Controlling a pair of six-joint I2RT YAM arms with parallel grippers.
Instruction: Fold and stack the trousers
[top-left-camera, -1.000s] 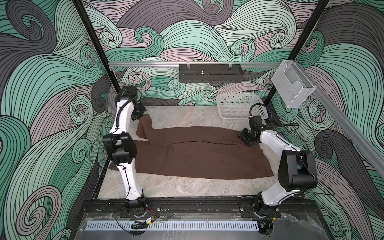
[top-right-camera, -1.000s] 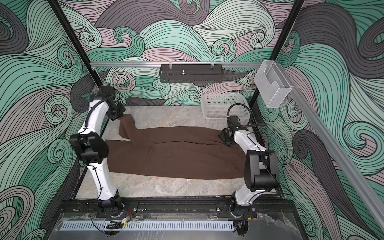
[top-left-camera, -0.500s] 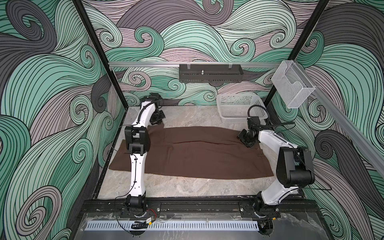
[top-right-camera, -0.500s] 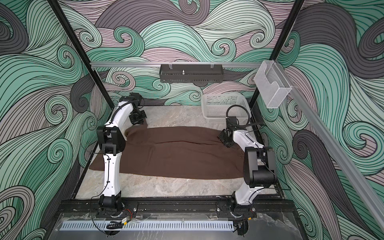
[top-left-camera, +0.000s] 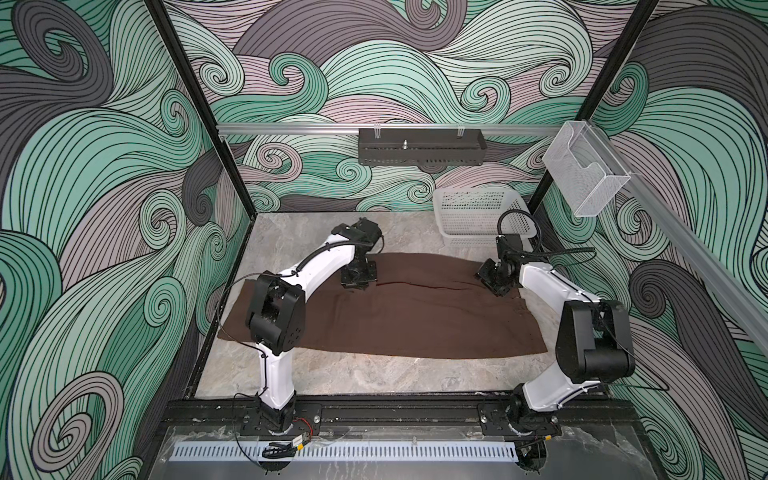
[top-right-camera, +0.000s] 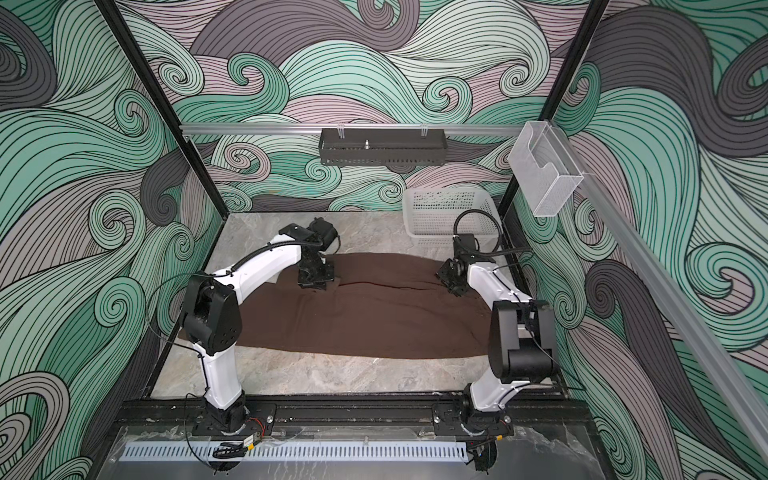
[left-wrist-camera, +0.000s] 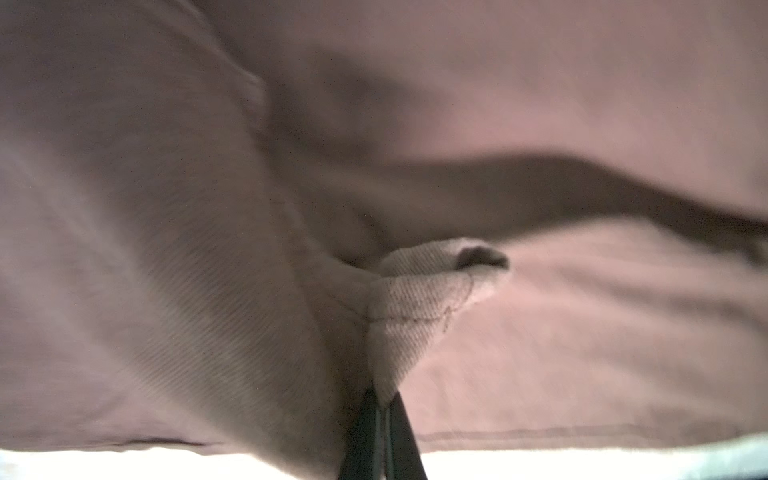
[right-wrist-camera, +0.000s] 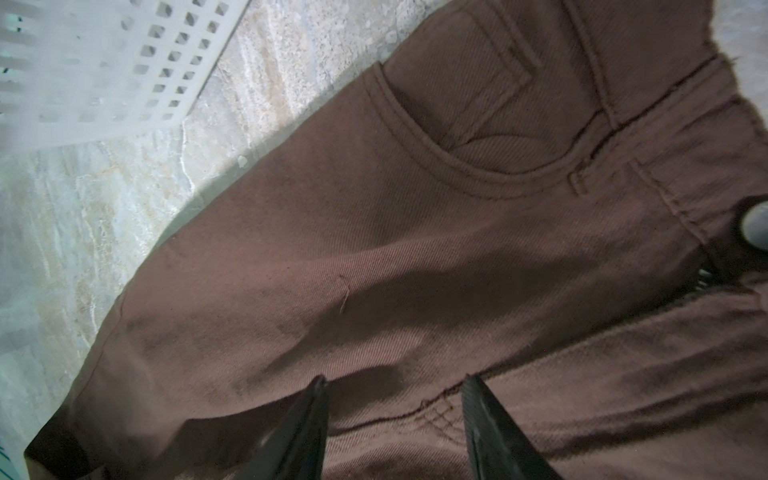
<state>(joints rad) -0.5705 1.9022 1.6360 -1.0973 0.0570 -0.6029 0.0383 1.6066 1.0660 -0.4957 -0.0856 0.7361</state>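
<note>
Dark brown soft-fabric trousers (top-left-camera: 415, 320) span the tabletop (top-left-camera: 353, 378). The left tool (left-wrist-camera: 381, 419), clamped on their hem, has carried it from the left edge inward. The right tool (right-wrist-camera: 397, 382) stays at the waist, jaws apart.

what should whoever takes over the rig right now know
Left gripper: shut on a pinch of the trousers, lifted at their far edge, left of the middle.
Right gripper: open, low over the waist end, holding nothing.
Trousers: spread lengthwise across the table; white basket beyond them at the far right.
Done: no finished fold visible.
Left: complete the folds, then stack.
</note>
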